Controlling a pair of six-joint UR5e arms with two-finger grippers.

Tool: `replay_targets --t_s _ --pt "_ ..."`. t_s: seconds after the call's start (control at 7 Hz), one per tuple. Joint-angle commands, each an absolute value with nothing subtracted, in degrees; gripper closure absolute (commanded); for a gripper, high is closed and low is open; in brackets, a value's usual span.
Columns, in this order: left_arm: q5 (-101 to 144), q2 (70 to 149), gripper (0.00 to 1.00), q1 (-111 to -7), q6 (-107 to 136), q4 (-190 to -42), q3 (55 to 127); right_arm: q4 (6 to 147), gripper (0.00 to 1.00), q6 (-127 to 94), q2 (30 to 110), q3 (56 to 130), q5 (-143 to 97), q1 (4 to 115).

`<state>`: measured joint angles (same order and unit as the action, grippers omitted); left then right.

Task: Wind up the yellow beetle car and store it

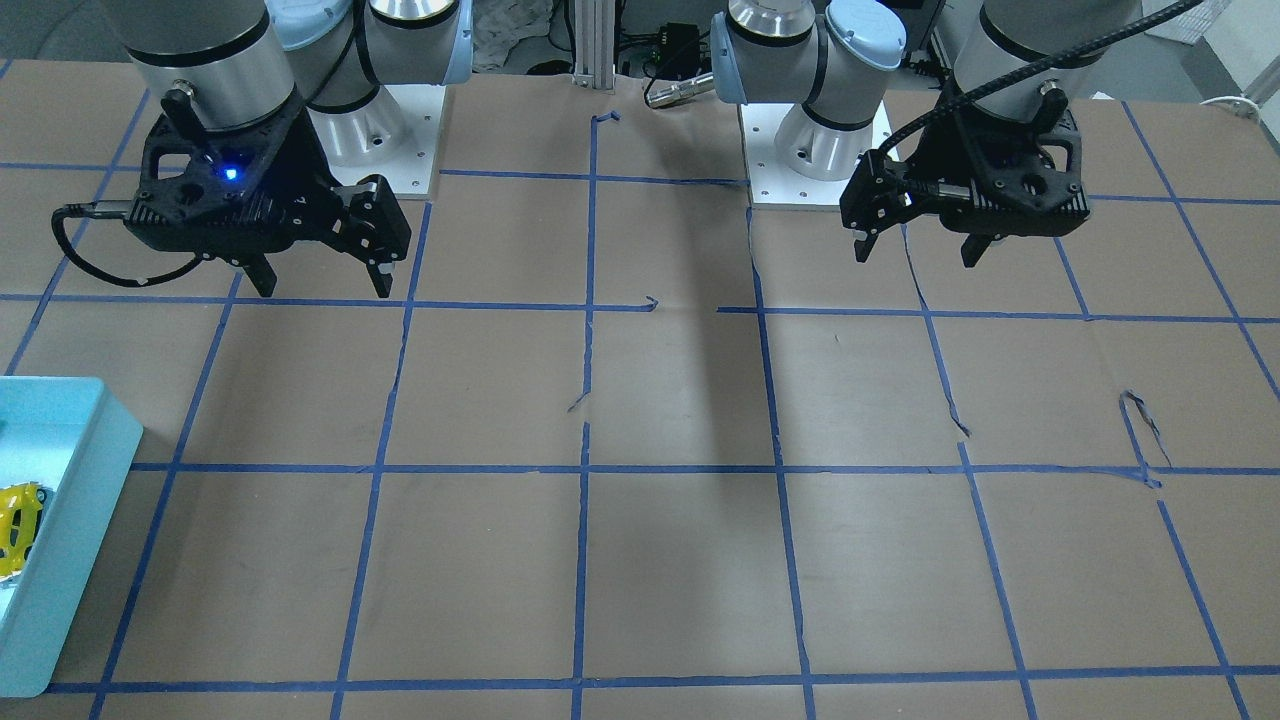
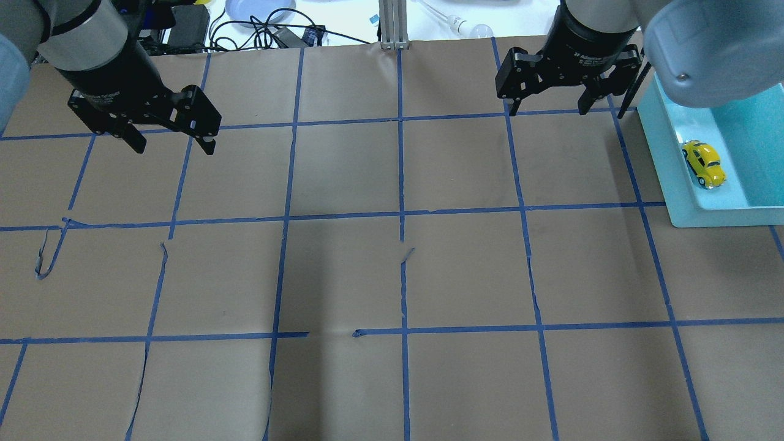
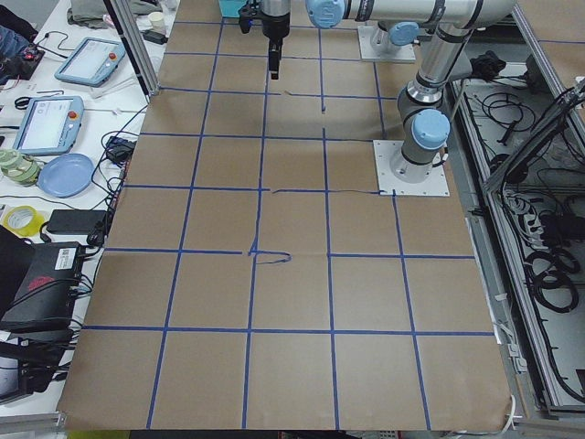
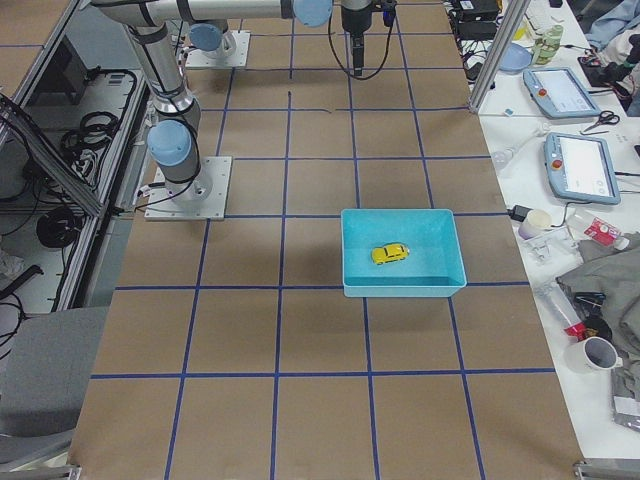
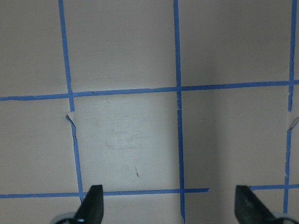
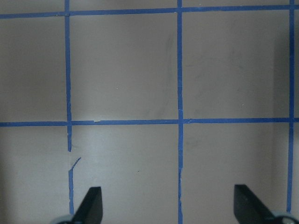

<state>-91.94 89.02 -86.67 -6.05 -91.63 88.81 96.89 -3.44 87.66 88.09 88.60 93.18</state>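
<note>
The yellow beetle car (image 2: 704, 163) lies inside a teal bin (image 2: 667, 184) at the table's right side. It also shows in the exterior right view (image 4: 390, 254) and at the front-facing view's left edge (image 1: 20, 525). My right gripper (image 2: 546, 112) is open and empty, hovering above the table to the left of the bin and apart from it. My left gripper (image 2: 174, 149) is open and empty above the far left of the table. Both wrist views show only bare paper between the open fingertips (image 5: 93, 200) (image 6: 91, 203).
The table is covered in brown paper with a blue tape grid (image 2: 401, 214); some tape strips are torn and lifted (image 2: 46, 257). Both arm bases (image 1: 800, 130) stand at the robot's side. Cables, a plate and tablets lie beyond the table's edge (image 2: 257, 24).
</note>
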Motion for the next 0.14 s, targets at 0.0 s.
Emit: replay_targets --t_s 0.0 --pt "-91.93 89.03 0.00 -86.66 -6.06 -91.67 88.77 97.38 0.00 -1.76 87.37 88.60 89.03 92.64"
